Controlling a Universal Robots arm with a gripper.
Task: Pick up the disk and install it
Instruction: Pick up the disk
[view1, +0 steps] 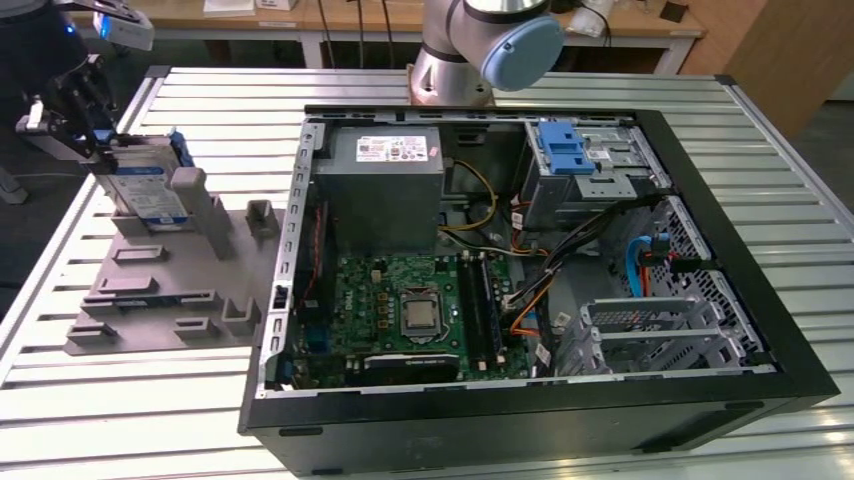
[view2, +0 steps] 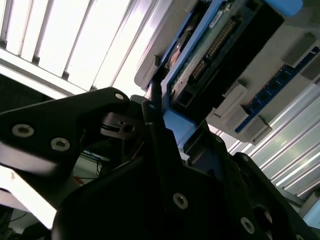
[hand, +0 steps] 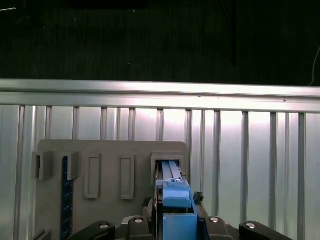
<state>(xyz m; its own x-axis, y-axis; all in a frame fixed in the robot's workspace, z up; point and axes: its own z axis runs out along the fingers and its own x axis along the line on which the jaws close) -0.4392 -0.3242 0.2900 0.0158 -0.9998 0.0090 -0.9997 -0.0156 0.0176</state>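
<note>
My hand (view1: 115, 150) is at the upper left of the exterior view, clamped on the top end of the disk (view1: 147, 190). The disk stands on end in a slot of the grey holder (view1: 147, 290) on the counter (view1: 134, 400), with its long axis running up into my grip. In the first wrist view its blue edge (hand: 172, 175) lies straight between my fingers (hand: 148, 203). The open case (view1: 721, 262) lies well apart at frame right, and its cage (view1: 587, 175) sits at the case's lower right.

Robotics lab: arm (view1: 487, 45), slatted metal bench (view1: 120, 400)
</note>
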